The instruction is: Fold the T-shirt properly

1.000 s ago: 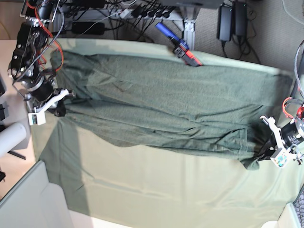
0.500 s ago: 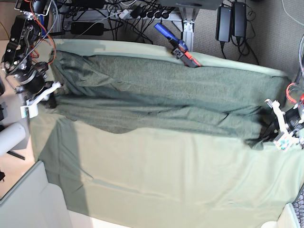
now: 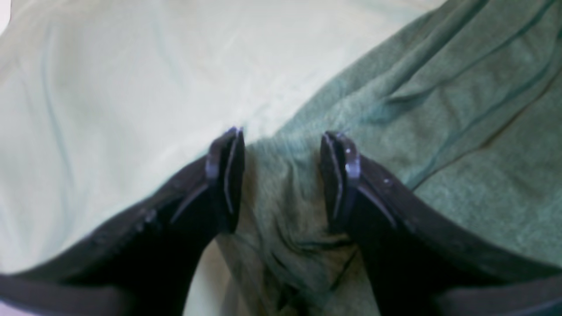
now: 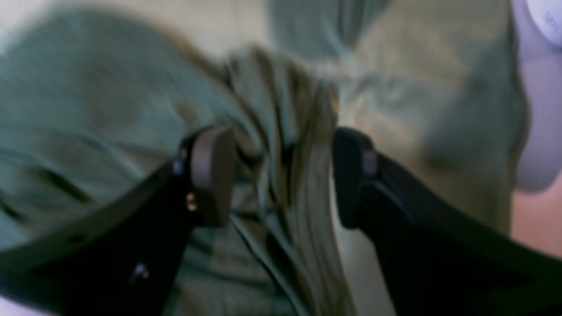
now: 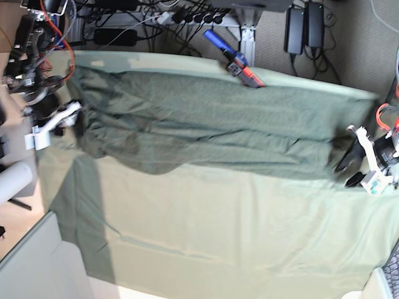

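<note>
The dark olive T-shirt (image 5: pixel 206 124) lies stretched in a long band across the back half of the pale green table cloth (image 5: pixel 218 230). My left gripper (image 5: pixel 346 173) is at the shirt's right end, jaws apart. In the left wrist view (image 3: pixel 281 175) the shirt's edge (image 3: pixel 439 131) lies loose between the fingers. My right gripper (image 5: pixel 78 124) is at the shirt's left end. The right wrist view is blurred: my right gripper (image 4: pixel 283 175) has its jaws apart with a bunched ridge of shirt fabric (image 4: pixel 285 109) standing between them.
A blue and red tool (image 5: pixel 234 59) lies at the table's back edge, touching the shirt. Cables and power bricks (image 5: pixel 305 28) are on the floor behind. A white roll (image 5: pixel 12 180) and a grey bin (image 5: pixel 31 261) stand at the left.
Both arms moved toward the table's back, dragging the shirt's front edge with them, so it lies as a narrower band. The left jaws now stand apart at the shirt's right end.
</note>
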### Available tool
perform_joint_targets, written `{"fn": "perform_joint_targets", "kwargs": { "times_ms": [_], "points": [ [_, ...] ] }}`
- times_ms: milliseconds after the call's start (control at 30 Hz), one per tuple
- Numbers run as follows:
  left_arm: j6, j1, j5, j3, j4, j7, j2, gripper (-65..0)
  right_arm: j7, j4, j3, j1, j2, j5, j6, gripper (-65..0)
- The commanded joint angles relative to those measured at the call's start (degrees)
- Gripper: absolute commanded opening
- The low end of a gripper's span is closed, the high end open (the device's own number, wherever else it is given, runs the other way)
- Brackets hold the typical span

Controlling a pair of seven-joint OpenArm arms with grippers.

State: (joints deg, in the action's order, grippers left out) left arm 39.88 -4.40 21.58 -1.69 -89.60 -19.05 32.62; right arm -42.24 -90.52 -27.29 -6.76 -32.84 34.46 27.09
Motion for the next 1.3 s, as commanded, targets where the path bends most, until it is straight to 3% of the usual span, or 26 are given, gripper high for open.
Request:
{"fn": "perform_joint_targets", "kwargs": {
  "times_ms": [0,167,367,667,733,900,1267],
  "points": [
    [0.12,0.87,1.27,-1.05,-0.98,1.11,1.05,-33.4,1.55,-1.70,-1.88,1.64,-1.25,2.45,-0.26,-30.0],
    [0.12,0.90,3.96,-2.10,-0.98,0.98,1.03,-33.4,1.46,-2.14,-2.08,8.31,2.01,2.36,-0.04,-30.0],
    [0.12,1.25,6.12,-2.08,-0.98,1.03,0.55,-33.4,1.57,3.93,10.08,13.25,4.50,-4.02,-0.09,-30.0],
    [0.12,1.20,9.11,-2.08,-0.98,-0.92,0.55,-33.4,5.77,13.62,22.14,17.29,4.48,-4.94,-0.17,-30.4],
    [0.12,1.16,9.81,-2.08,-0.98,-0.92,0.52,-33.4,5.77,13.75,23.45,17.94,4.46,-5.07,-0.15,-36.6],
    [0.12,1.07,9.79,-2.08,-0.98,-0.96,-0.57,-33.4,5.86,13.79,24.15,18.71,4.44,-5.09,-0.15,-65.0],
    [0.12,1.01,9.29,-2.10,-0.98,-3.96,-0.52,-33.4,0.02,13.46,23.91,18.49,4.28,-3.98,-0.15,-65.0]
  ]
}}
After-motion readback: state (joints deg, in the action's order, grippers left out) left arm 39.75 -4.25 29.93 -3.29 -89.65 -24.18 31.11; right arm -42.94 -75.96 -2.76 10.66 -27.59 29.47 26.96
